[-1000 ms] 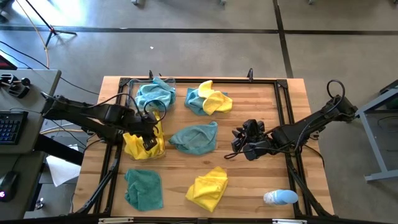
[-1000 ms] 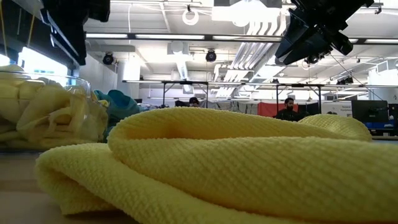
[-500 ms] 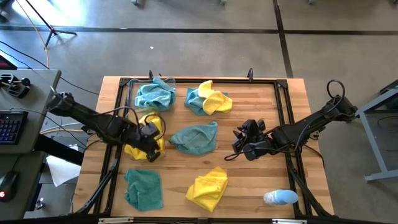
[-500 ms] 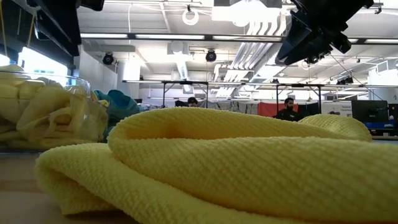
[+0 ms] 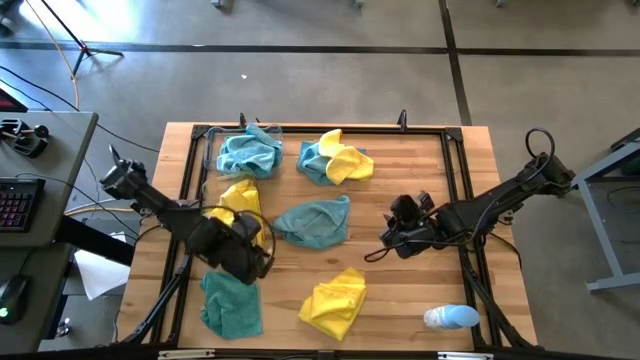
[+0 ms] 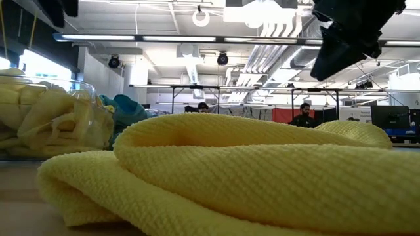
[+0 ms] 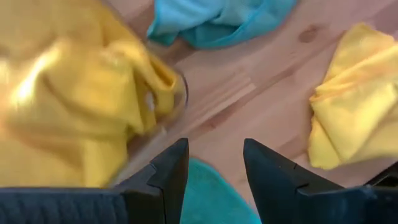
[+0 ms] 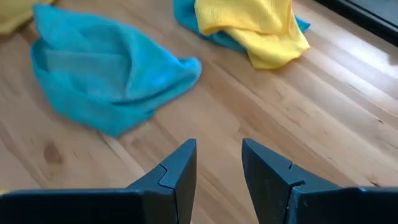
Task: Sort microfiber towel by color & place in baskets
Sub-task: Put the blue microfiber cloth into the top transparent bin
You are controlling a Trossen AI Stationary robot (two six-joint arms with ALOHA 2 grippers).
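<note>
My left gripper (image 5: 252, 258) (image 7: 214, 162) hangs open above the table between the clear basket of yellow towels (image 5: 238, 198) (image 7: 68, 93) and the teal towel (image 5: 231, 303) at the near left. My right gripper (image 5: 390, 238) (image 8: 217, 163) is open too and hovers right of the middle teal towel (image 5: 312, 221) (image 8: 106, 74). A second clear basket (image 5: 248, 152) at the far left holds teal towels. A yellow towel lies on a teal one (image 5: 335, 160) (image 8: 255, 25) at the far middle. Another yellow towel (image 5: 335, 300) (image 6: 249, 170) lies near the front edge.
A small pale-blue-and-white rounded object (image 5: 450, 318) lies at the near right corner. Black frame rails (image 5: 455, 180) run along the table's sides. Bare wood shows between the loose towels and around my right gripper. People stand far off in the room behind.
My left gripper has pulled out of the yellow basket and moved toward the near edge, ending over the gap beside the near-left teal towel; the yellow towels stay in the basket. My right gripper has shifted only slightly.
</note>
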